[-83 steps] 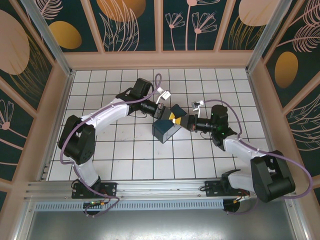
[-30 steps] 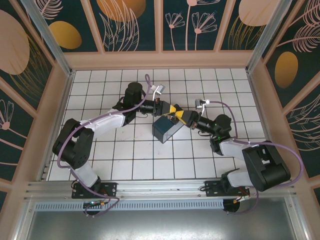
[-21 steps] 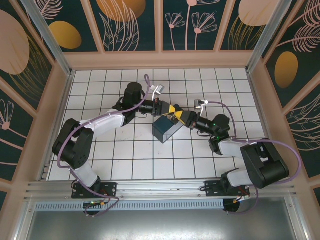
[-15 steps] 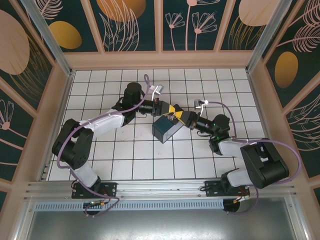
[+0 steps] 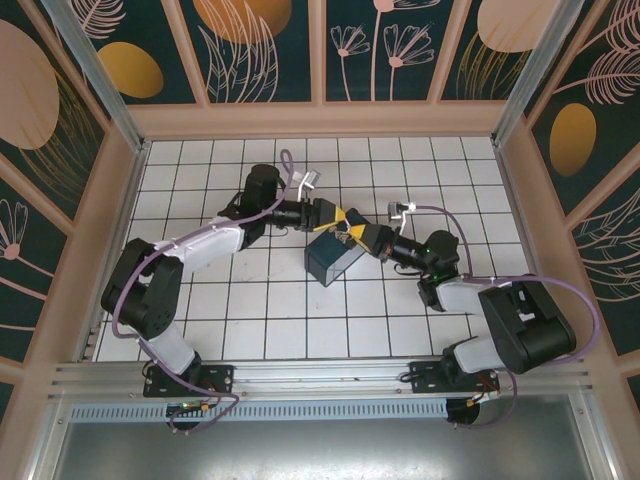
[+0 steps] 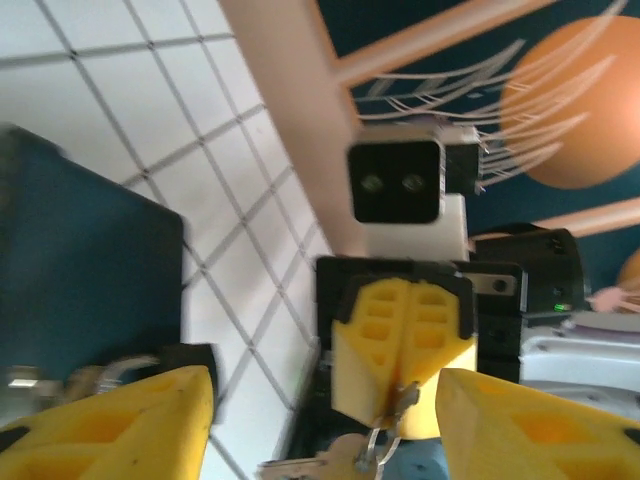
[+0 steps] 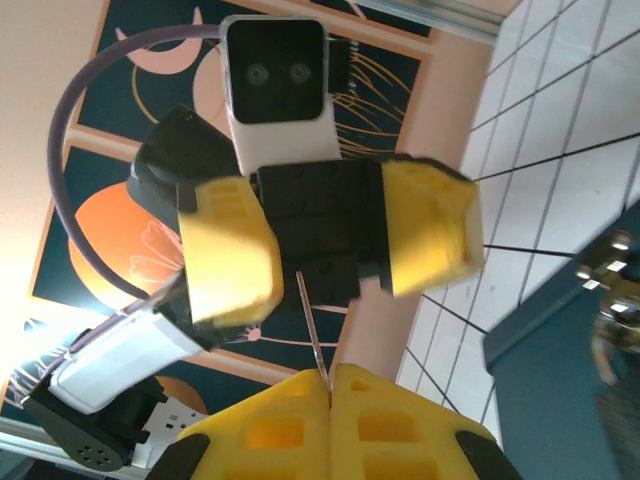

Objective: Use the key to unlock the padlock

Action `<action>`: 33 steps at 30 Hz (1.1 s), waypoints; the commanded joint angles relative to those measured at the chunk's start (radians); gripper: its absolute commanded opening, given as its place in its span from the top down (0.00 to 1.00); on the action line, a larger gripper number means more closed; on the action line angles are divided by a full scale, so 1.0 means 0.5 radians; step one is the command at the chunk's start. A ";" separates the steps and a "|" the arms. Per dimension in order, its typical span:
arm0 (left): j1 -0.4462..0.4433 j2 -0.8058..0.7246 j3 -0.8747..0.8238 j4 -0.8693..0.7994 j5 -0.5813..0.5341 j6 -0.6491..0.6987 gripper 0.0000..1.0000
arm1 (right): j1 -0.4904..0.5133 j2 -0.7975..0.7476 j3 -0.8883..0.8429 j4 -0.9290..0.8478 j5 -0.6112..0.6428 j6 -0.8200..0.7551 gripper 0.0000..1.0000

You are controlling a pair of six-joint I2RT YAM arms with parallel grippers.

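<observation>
Key presentation beside the blue box [image 6: 80,270]: right gripper [image 7: 330,385] clamps the key [image 7: 312,325], blade outward for insertion; left gripper [image 7: 330,250] faces it, fingers spread, probably to steady the blurred padlock [image 6: 150,368] at the box's edge.

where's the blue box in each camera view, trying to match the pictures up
Top external: the blue box sits at the middle of the table.
Left wrist: the blue box fills the left edge, around mid height.
Right wrist: the blue box takes the lower right corner.
Shared landmark: the white gridded table, which lies under the box in all three.
</observation>
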 commanded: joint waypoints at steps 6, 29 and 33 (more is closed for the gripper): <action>0.024 -0.053 0.236 -0.813 -0.665 0.636 0.33 | -0.134 -0.452 -0.018 -0.983 -0.133 -0.367 1.00; -0.260 0.312 0.780 -1.346 -1.402 1.458 0.18 | -0.356 -0.443 -0.031 -1.503 -0.518 -0.578 1.00; -0.258 0.289 0.791 -1.274 -1.300 1.666 0.18 | -0.380 -0.438 -0.003 -1.489 -0.622 -0.514 1.00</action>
